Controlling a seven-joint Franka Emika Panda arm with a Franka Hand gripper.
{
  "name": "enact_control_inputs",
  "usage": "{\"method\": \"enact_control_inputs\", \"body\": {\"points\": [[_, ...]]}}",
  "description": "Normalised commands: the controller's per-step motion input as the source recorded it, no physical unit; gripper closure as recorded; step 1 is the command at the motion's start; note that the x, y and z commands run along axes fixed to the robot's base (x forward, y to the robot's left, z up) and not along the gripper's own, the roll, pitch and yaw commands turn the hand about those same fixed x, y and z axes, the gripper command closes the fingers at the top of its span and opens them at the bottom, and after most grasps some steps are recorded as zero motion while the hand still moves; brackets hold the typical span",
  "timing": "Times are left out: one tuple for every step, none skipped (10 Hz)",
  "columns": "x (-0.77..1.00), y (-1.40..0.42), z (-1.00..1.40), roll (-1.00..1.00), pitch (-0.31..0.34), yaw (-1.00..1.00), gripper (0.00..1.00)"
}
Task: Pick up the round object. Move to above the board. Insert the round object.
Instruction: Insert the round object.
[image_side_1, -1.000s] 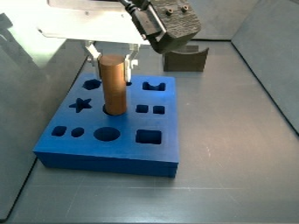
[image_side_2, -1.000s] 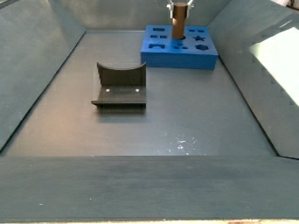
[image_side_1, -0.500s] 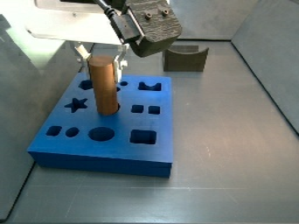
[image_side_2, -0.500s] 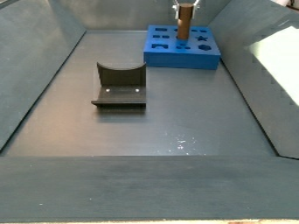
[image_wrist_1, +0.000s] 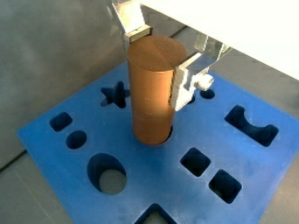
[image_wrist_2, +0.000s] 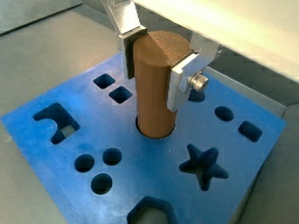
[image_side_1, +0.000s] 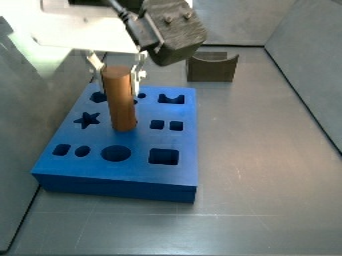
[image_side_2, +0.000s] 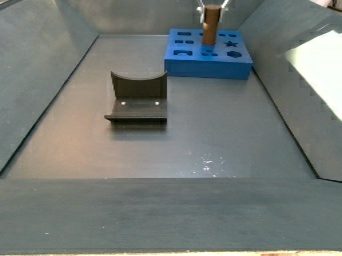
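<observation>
Working over a plain grey bench closed in by grey walls, I have the blue board lying flat near one corner, close to a wall in both side views. Well apart from it stands the dark fixture, an L-shaped bracket on its base plate; from a side view it sits behind the board. My tool is above the board's middle, its silver fingers clamped on the upper part of the round object. That orange-brown peg stands upright with its lower end in a round hole of the board. Around it lie the star cut-out, small squares and circles, all apart from the peg.
</observation>
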Motion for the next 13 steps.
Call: {"method": "enact_control_inputs", "body": {"points": [[-0.01,0.00,-0.41,0.00,-0.440,-0.02,1.00],[-0.04,0.00,-0.61,0.29,-0.406,0.00,1.00],[-0.09,-0.01,-0.68,0.43,-0.409,0.00,1.00],[-0.12,-0.08,-0.62,0.65,-0.306,0.00,1.00],[-0.10,-0.11,-0.50,0.82,-0.249,-0.01,1.00],[-0.11,-0.14,-0.60,0.69,-0.286,0.00,1.00],[-0.04,-0.09,-0.78,0.42,-0.311,0.00,1.00],[-0.01,-0.05,-0.95,0.19,-0.297,0.00,1.00],[0.00,-0.05,-0.97,0.16,-0.291,0.00,1.00],[0.00,0.00,-0.99,0.09,-0.157,0.00,1.00],[-0.01,-0.07,-0.69,-0.01,-0.180,-0.07,1.00],[0.00,0.00,-0.07,-0.03,-0.023,0.00,1.00],[0.00,0.00,0.00,0.00,0.000,0.00,1.00]]}}
